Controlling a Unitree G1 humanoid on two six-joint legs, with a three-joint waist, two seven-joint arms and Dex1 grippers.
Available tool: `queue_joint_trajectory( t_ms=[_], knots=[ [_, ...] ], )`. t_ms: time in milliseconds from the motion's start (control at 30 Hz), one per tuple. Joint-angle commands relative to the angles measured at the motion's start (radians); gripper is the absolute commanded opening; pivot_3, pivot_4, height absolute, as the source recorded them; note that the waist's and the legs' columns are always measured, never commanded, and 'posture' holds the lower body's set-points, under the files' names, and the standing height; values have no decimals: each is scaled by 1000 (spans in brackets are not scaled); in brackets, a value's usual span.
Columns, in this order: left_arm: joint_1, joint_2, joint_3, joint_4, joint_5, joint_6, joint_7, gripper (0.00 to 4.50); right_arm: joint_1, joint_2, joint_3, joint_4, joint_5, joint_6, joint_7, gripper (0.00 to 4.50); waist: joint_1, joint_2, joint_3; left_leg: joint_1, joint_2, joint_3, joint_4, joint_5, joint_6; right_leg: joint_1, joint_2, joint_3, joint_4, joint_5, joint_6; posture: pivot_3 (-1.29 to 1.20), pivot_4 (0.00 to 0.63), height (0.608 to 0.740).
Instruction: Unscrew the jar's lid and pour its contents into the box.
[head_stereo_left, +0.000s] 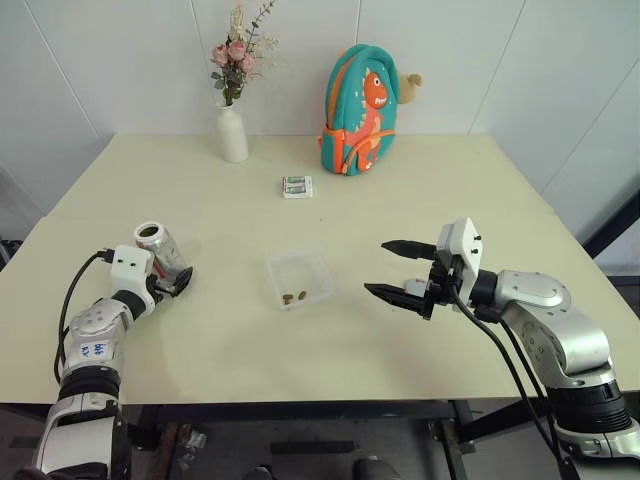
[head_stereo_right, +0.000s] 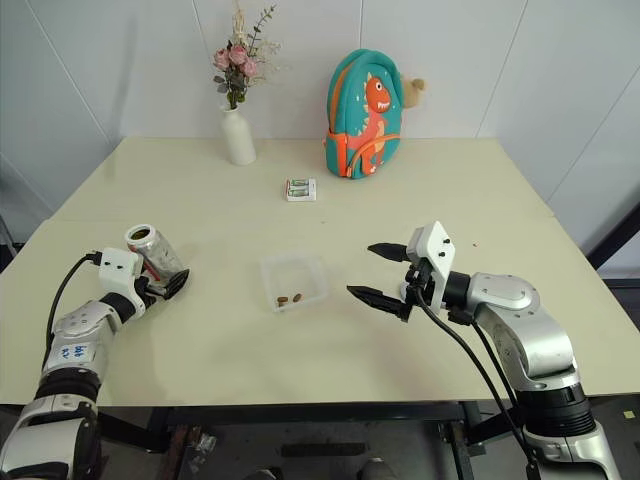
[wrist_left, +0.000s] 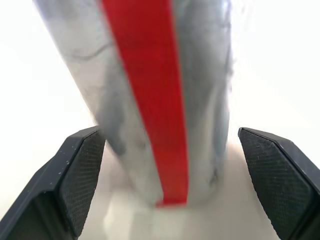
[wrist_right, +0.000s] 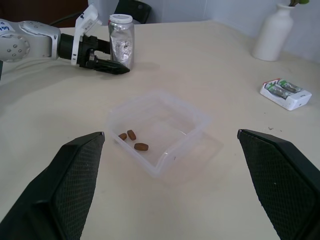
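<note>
From the head, we see the jar (head_stereo_left: 160, 248) standing on the desk (head_stereo_left: 400, 190) between the spread fingers of the left hand (head_stereo_left: 178, 283), let go. In the right wrist view, three brown contents (wrist_right: 132, 139) lie in the box (wrist_right: 192, 117), and the right hand (head_stereo_left: 395, 270) is wide open. We can read no writing.

Showing a pale cream tabletop (head_stereo_left: 400, 180) standing against white panelled walls (head_stereo_left: 520, 60), with soft even light falling across it. Resting at the tabletop's far edge: a white flower vase (head_stereo_left: 233, 135) and, beside it, a teal dinosaur backpack (head_stereo_left: 360, 110). Lying under the tabletop's near edge: dark floor (head_stereo_left: 300, 450).
</note>
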Motion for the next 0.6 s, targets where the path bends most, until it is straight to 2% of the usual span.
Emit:
queue_joint_trajectory(
  t_ms=[33, 100, 267, 400, 467, 533, 567, 600],
  knots=[
    [90, 32, 24, -228, -45, 77, -32, 4470, 2, 3, -4, -33, 15, -17, 6, 4500, -1, 0, 0, 0, 0, 0, 0, 0, 0, 0, 0, 0, 0, 0, 0, 0, 150, 740],
    [144, 37, 24, -320, -52, 114, -42, 4470, 7, 4, -4, -40, 17, -16, 4, 4500, -2, 0, 0, 1, 0, 0, -1, 0, 0, 1, 0, 1, -1, 0, 0, 0, 150, 740],
    [335, 56, 127, -579, -77, 263, 37, 4470, 31, -18, -8, -70, 27, 3, 15, 4500, -5, 0, 0, 2, 1, 0, -1, 0, 0, 1, 0, 0, 0, 0, -1, 0, 150, 740],
    [446, 106, 154, -750, -101, 322, -27, 4470, 28, -53, -18, -73, 42, 11, 43, 4500, -3, 0, 0, 3, 1, 1, -1, 0, 0, 1, 0, 0, -1, -1, -3, 0, 150, 740],
    [458, 162, 152, -793, -80, 245, -87, 4470, 20, -77, -19, -65, 29, -17, 70, 4500, 3, -1, 0, 3, 1, 1, -2, 0, 0, 2, 0, 0, -2, -2, -5, 0, 150, 740],
    [429, 211, 122, -802, -64, 123, -168, 4470, 16, -96, -24, -37, 12, -72, 106, 4500, 7, -1, 0, 4, 1, 1, -1, 0, 0, 3, 0, 0, -6, -6, -14, 0, 150, 740],
    [413, 224, 109, -799, -81, 76, -220, 4470, 16, -99, -26, -23, 3, -104, 116, 4500, 7, -1, 0, 4, 1, 1, -1, 1, 0, 5, -1, 0, -9, -8, -20, 0, 150, 740],
    [399, 231, 102, -798, -117, 62, -274, 4470, 17, -102, -27, -10, 1, -124, 128, 4500, 6, 0, 0, 6, 1, 2, -2, 1, 0, 8, -1, 0, -12, -8, -21, 0, 150, 740]
  ],
)
